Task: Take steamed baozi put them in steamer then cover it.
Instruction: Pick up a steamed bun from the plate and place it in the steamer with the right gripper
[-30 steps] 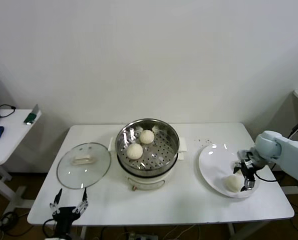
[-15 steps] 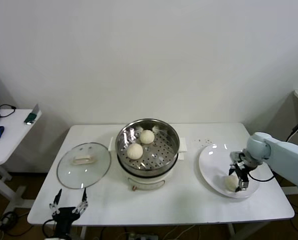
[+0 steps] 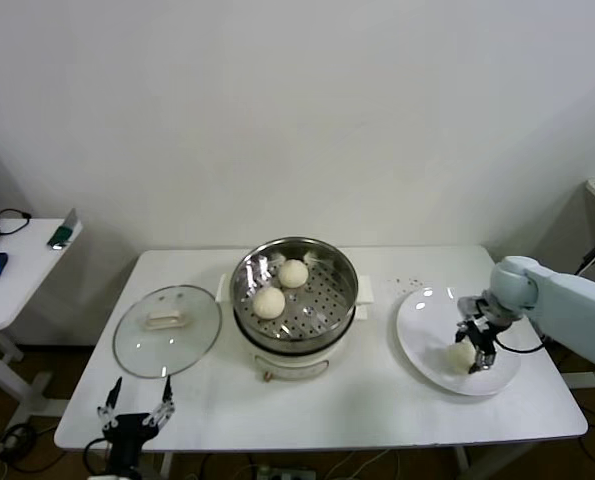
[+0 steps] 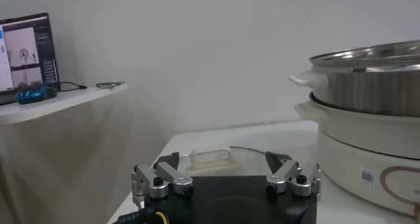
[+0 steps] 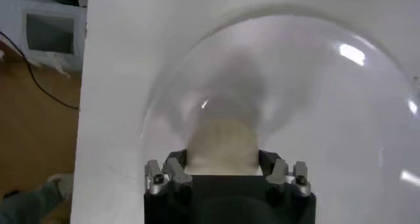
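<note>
The steel steamer (image 3: 349, 272) stands mid-table on its white base, with two pale baozi (image 3: 294, 273) (image 3: 269, 301) on the perforated tray. A third baozi (image 3: 460, 353) is on the white plate (image 3: 422, 320) at the right. My right gripper (image 3: 470, 355) is shut on it, and in the right wrist view the fingers (image 5: 176, 169) press both sides of the bun (image 5: 222, 143). I see no fourth bun. My left gripper (image 3: 137, 402) is open and empty, parked at the table's front left edge.
The glass lid (image 3: 192, 335) lies flat on the table left of the steamer, and its handle shows in the left wrist view (image 4: 210, 158) beyond the left gripper (image 4: 223, 163). The steamer (image 4: 367, 87) also shows there. A side table (image 3: 17, 270) stands at the far left.
My right gripper moved left over the plate onto the baozi and closed round it. The bun is still on the plate. The left arm has not moved.
</note>
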`<act>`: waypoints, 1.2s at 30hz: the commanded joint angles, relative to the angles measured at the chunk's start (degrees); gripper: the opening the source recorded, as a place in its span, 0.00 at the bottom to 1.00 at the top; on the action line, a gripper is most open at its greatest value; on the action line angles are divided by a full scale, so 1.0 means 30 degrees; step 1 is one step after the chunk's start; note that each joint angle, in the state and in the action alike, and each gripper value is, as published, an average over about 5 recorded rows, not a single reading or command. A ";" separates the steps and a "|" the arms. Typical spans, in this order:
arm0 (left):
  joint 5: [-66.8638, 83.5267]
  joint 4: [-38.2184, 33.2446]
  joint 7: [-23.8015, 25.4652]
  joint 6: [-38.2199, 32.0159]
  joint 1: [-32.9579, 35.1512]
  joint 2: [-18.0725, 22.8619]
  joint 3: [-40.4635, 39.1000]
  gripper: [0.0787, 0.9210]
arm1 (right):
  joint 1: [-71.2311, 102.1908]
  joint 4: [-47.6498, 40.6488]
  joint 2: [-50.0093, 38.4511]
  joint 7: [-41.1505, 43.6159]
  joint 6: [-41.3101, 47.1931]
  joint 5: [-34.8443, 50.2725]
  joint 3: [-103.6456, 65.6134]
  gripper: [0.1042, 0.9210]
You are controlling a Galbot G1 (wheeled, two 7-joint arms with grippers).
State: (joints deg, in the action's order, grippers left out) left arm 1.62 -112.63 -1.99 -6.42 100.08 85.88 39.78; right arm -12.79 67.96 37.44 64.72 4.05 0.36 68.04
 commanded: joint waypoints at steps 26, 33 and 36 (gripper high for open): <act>0.0594 -0.0346 -0.0056 0.0153 0.1105 -0.0111 0.0376 0.88 | -0.8921 0.3250 1.2229 0.1908 -1.2742 -0.2983 0.2636 0.75; 0.0836 -0.0284 -0.0082 -0.0019 0.1491 -0.0297 0.0555 0.88 | -0.6326 0.3202 1.3050 0.1952 -1.2544 -0.4061 0.2608 0.75; 0.0864 -0.0307 -0.0094 -0.0098 0.1684 -0.0343 0.0506 0.88 | -0.5854 0.2985 1.3249 0.1908 -1.2562 -0.4078 0.2744 0.75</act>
State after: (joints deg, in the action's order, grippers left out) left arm 3.92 -113.51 -2.26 -6.40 104.16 85.04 41.39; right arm -36.32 76.89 71.91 70.30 -31.88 -9.66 76.21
